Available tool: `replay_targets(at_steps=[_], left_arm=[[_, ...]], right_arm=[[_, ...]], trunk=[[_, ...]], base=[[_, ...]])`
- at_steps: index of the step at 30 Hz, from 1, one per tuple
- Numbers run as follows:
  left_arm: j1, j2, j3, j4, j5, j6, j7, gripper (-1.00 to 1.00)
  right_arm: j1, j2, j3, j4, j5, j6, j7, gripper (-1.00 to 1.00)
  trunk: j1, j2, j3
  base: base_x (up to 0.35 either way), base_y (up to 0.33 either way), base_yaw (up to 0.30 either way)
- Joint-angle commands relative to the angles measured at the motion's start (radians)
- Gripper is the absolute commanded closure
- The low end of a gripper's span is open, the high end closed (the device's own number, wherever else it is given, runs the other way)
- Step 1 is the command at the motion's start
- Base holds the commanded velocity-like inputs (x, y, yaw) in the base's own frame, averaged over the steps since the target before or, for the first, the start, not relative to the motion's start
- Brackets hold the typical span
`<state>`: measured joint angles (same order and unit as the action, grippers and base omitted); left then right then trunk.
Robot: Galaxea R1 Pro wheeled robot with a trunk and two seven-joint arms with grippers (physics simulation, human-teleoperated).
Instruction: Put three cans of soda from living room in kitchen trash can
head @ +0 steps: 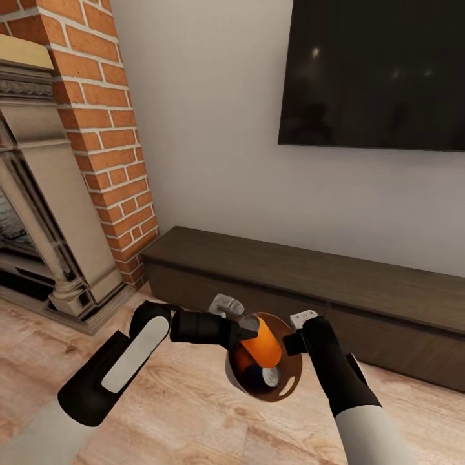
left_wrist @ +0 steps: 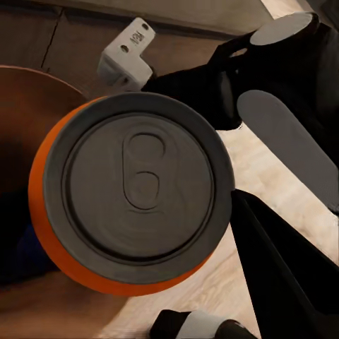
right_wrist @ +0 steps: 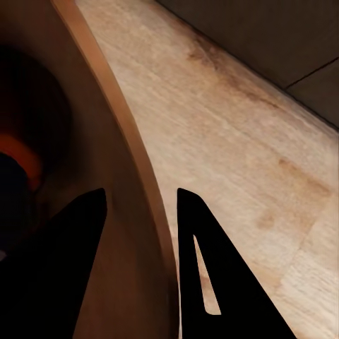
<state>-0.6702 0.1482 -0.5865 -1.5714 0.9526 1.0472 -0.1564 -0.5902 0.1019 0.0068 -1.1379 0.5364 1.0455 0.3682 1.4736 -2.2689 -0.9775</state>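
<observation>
Wood floor (head: pixel 194 413), round brown-lined bin (head: pixel 294 381), orange can (head: pixel 265 345)

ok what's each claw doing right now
Left claw: shut on an orange can, over the bin.
Right claw: shut on the bin's rim.

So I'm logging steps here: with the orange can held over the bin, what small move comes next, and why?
Probably open the left hand and drop the orange can. It already sits over the trash can's brown mouth, which the right hand grips by the rim, with other cans lying inside.
</observation>
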Motion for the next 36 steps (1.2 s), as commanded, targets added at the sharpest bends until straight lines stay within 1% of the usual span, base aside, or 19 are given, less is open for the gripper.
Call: replay_targets(at_steps=[1,3,5,6,9,12,15,20,25,31,34,35,36], left_arm=[[0.000,-0.019,-0.020,0.002,-0.003,0.000,0.035,1.00],[0.000,-0.034,-0.033,0.003,-0.003,0.000,0.067,1.00],[0.000,-0.050,-0.046,0.004,-0.003,0.000,0.114,1.00],[0.000,-0.054,-0.049,0.005,-0.003,0.000,0.127,1.00],[0.001,-0.058,-0.062,0.005,-0.010,0.000,0.141,1.00],[0.001,-0.061,-0.082,0.005,-0.071,0.000,0.148,1.00],[0.001,-0.062,-0.086,0.005,-0.106,0.000,0.149,1.00],[0.001,-0.062,-0.090,0.021,-0.130,0.000,0.152,1.00],[0.001,-0.063,-0.091,0.032,-0.134,0.000,0.161,1.00],[0.001,-0.072,-0.093,0.036,-0.135,0.000,0.177,1.00],[0.001,-0.075,-0.118,0.051,-0.135,0.000,0.191,1.00],[0.001,-0.075,-0.129,0.056,-0.135,0.000,0.194,-1.00],[0.001,-0.076,-0.138,0.060,-0.135,0.000,0.197,-1.00]], right_arm=[[0.000,0.001,0.002,0.000,-0.013,0.002,0.003,1.00],[0.000,0.001,0.003,0.000,-0.013,0.002,0.003,1.00],[0.000,0.002,0.005,-0.001,-0.012,0.002,0.003,1.00],[0.000,0.002,0.005,-0.002,-0.012,0.002,0.003,1.00],[0.000,0.002,0.005,-0.002,-0.012,0.002,0.003,1.00],[0.000,0.003,0.005,-0.003,-0.012,0.002,0.003,1.00],[0.000,0.004,0.005,-0.003,-0.012,0.002,0.003,1.00],[0.000,0.004,0.005,-0.003,-0.012,0.002,0.003,1.00],[0.000,0.008,0.005,-0.005,-0.012,0.002,0.003,1.00],[0.000,0.008,0.005,-0.005,-0.012,0.002,0.003,1.00],[0.000,0.009,0.005,-0.007,-0.012,0.002,0.003,1.00],[0.000,0.009,0.005,-0.007,-0.012,0.002,0.003,1.00],[0.000,0.009,0.005,-0.008,-0.012,0.002,0.003,1.00]], trunk=[[0.000,0.000,0.000],[0.000,0.000,0.000],[0.000,0.000,0.000],[0.000,0.000,0.000],[0.000,0.000,0.000],[0.000,0.000,0.000],[0.000,0.000,0.000],[0.000,0.000,0.000],[0.000,0.000,0.000],[0.000,0.000,0.000],[0.000,0.000,0.000],[0.000,0.000,0.000],[0.000,0.000,0.000]], base=[[0.000,0.000,0.000],[0.000,0.000,0.000],[0.000,0.000,0.000],[0.000,0.000,0.000],[0.000,0.000,0.000],[0.000,0.000,0.000],[0.000,0.000,0.000],[0.000,0.000,0.000],[0.000,0.000,0.000],[0.000,0.000,0.000],[0.000,0.000,0.000],[0.000,0.000,0.000],[0.000,0.000,0.000]])
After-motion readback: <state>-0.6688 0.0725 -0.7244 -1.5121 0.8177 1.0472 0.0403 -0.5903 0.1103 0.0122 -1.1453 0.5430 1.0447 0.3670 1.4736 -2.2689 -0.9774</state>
